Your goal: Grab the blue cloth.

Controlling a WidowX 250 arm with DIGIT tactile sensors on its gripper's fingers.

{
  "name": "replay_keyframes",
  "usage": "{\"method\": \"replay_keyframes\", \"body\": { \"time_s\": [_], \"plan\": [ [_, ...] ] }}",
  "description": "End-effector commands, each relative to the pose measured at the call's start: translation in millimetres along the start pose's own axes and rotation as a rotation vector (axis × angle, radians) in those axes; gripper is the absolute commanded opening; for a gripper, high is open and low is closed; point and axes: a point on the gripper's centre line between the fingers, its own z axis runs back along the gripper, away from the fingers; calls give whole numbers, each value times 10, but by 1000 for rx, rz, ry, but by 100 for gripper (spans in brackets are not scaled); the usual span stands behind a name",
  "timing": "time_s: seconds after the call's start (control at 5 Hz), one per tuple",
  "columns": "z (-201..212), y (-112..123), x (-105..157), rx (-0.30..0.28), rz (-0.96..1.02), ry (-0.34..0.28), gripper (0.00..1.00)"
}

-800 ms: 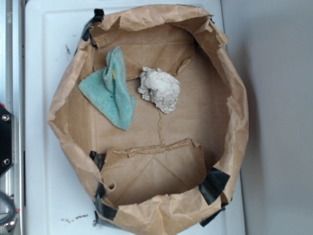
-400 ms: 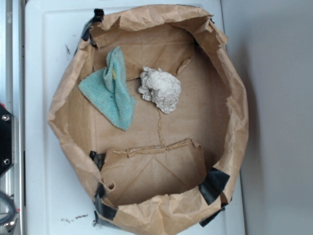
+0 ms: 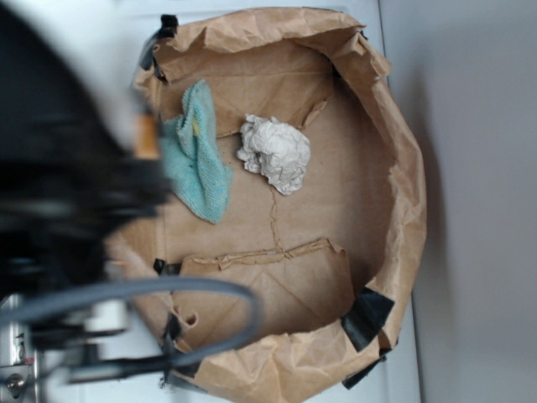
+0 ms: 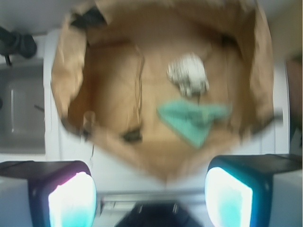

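Teal terry cloth, rumpled and folded (image 3: 200, 164), lies flat on the floor of the shallow brown paper-bag tray (image 3: 403, 210), toward its left side in the exterior view; faint yellowish spot near its upper fold. Left edge of the cloth is covered by the blurred black robot arm (image 3: 59, 201), which fills the left part of that view along with a grey cable loop (image 3: 168, 290). Crumpled off-white paper ball (image 3: 274, 153) sits just beside the cloth on the tray floor, a small gap between them. Tray walls are creased kraft paper with black tape patches (image 3: 366, 317) at the corners; tray rests on a white surface (image 3: 394, 378). Wrist view is blurred: cloth (image 4: 193, 119) shows as a teal triangle just below the paper ball (image 4: 188, 74), both inside the tray (image 4: 64, 71). Gripper (image 4: 150, 194) is above and short of the tray's near wall, not touching anything; its two fingers (image 4: 71, 198) sit at the bottom corners of the wrist view, jaws wide apart with nothing between them.
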Motion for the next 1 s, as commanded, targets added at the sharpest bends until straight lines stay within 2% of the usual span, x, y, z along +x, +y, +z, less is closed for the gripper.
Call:
{"method": "replay_keyframes", "body": {
  "time_s": [0.0,0.6,0.8],
  "plan": [
    [-693,453,588,20,-233,-53,100],
    [-693,453,588,20,-233,-53,100],
    [-1196,476,517,108,-318,-70,100]
  ]
}}
